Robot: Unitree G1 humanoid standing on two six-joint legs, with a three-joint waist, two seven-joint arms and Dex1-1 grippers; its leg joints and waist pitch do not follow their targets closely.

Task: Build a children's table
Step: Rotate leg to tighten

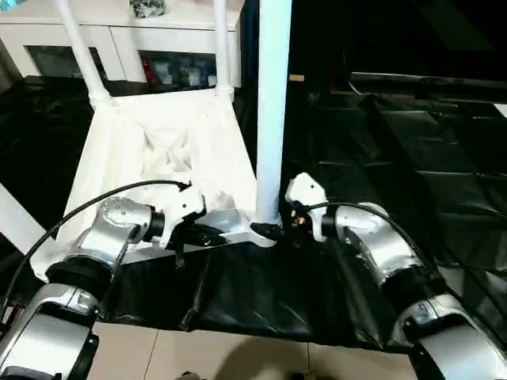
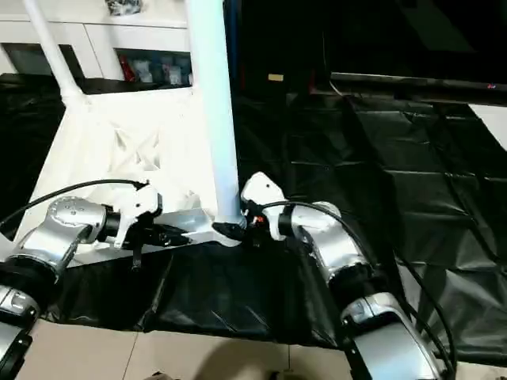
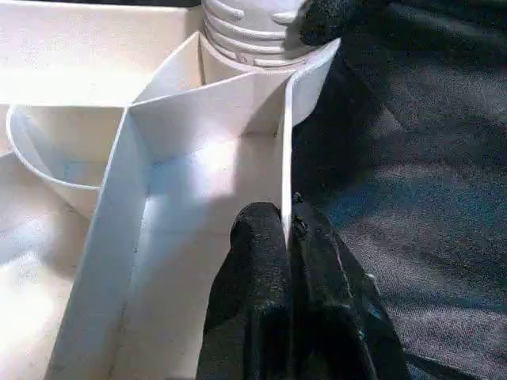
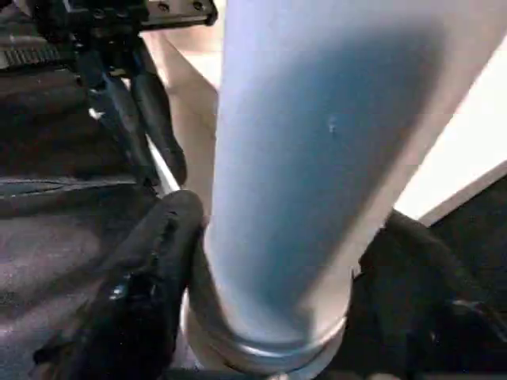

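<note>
The white tabletop (image 1: 158, 150) lies upside down on a black mat, ribbed underside up. Two white legs (image 1: 79, 47) (image 1: 223, 43) stand in its far corner sockets. A third leg (image 1: 272, 111) stands upright in the near right socket. My left gripper (image 3: 287, 218) is shut on the thin near rim wall (image 3: 283, 142) of the tabletop, just left of that socket. My right gripper (image 4: 277, 317) is shut around the base of the near right leg (image 4: 317, 158), one black finger (image 4: 150, 269) on each side. Another white tube (image 1: 16, 218) crosses the left edge of the picture.
A white cabinet with glass doors (image 1: 119, 39) stands behind the tabletop. The crinkled black mat (image 1: 396, 158) spreads to the right and towards me. Light floor tiles (image 1: 238, 356) run along its near edge, between my forearms.
</note>
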